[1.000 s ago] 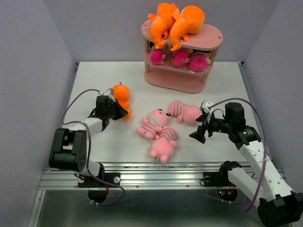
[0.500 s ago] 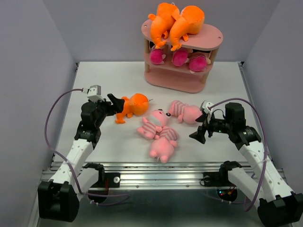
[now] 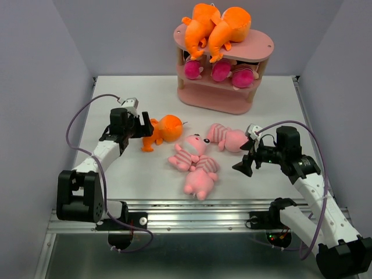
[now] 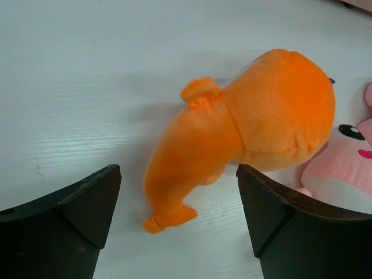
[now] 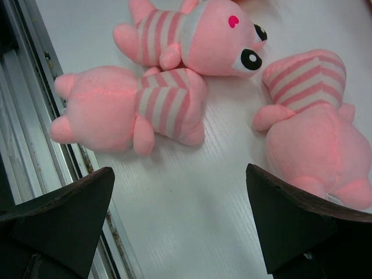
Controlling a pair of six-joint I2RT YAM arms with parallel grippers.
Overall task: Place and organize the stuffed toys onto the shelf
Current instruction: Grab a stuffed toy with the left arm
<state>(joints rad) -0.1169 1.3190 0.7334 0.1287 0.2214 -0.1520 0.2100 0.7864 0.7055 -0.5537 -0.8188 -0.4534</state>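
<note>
Looking down, I see my left gripper spread wide at the table's left. An orange toy lies loose just ahead of its fingers. My right gripper is wide open and empty beside three pink pigs. The pink shelf at the far side holds more toys.
</note>
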